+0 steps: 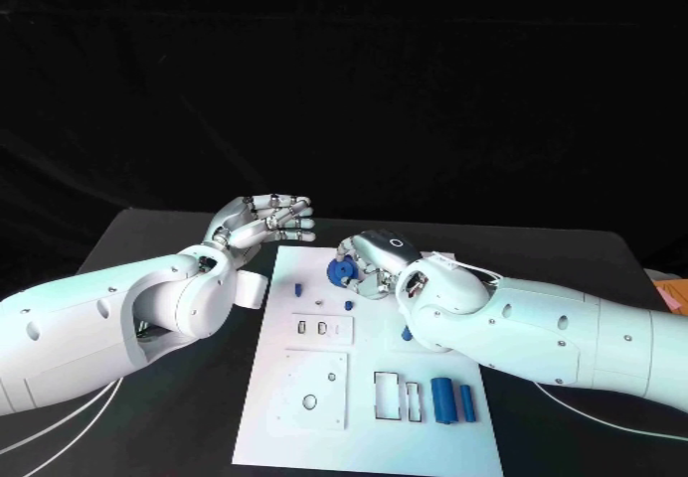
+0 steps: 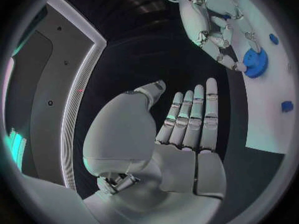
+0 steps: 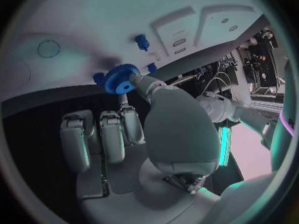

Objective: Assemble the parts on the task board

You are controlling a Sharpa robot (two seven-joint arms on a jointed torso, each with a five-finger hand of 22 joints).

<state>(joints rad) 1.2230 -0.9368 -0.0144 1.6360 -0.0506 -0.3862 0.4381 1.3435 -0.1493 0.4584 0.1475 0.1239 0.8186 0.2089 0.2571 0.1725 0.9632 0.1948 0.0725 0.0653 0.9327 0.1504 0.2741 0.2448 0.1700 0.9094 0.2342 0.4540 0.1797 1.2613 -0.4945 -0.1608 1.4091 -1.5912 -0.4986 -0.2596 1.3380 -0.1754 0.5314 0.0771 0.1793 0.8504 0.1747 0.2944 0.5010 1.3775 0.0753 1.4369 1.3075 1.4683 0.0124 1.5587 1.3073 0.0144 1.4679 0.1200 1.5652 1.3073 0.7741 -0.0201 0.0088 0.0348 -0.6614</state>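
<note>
The black desk (image 1: 158, 238) carries the flat white rectangular task board (image 1: 323, 417), whose long axis runs from the near edge away to the far edge, between the two arms. The right arm's silver hand (image 1: 376, 260) is over the far end of that board and is clearly the nearer one to the work. It pinches a small blue toothed plastic gear (image 3: 121, 78) between thumb and a fingertip, the other fingers curled loosely behind. The gear is over the far end of the board, just left of the right hand's palm, raised above the white surface; it is not seated on a post. Its flat face is tilted up off the board, so its bore axis looks to lean rather than stand square to the plate, a judgement only.

The left arm's silver hand (image 1: 265, 221) hovers beyond the board's far left corner, fingers extended side by side and holding nothing, apart from the gear.

Smaller blue pieces lie nearer: two blue cylinders (image 1: 453, 399) side by side at the near right, their long axes running near to far.
</note>
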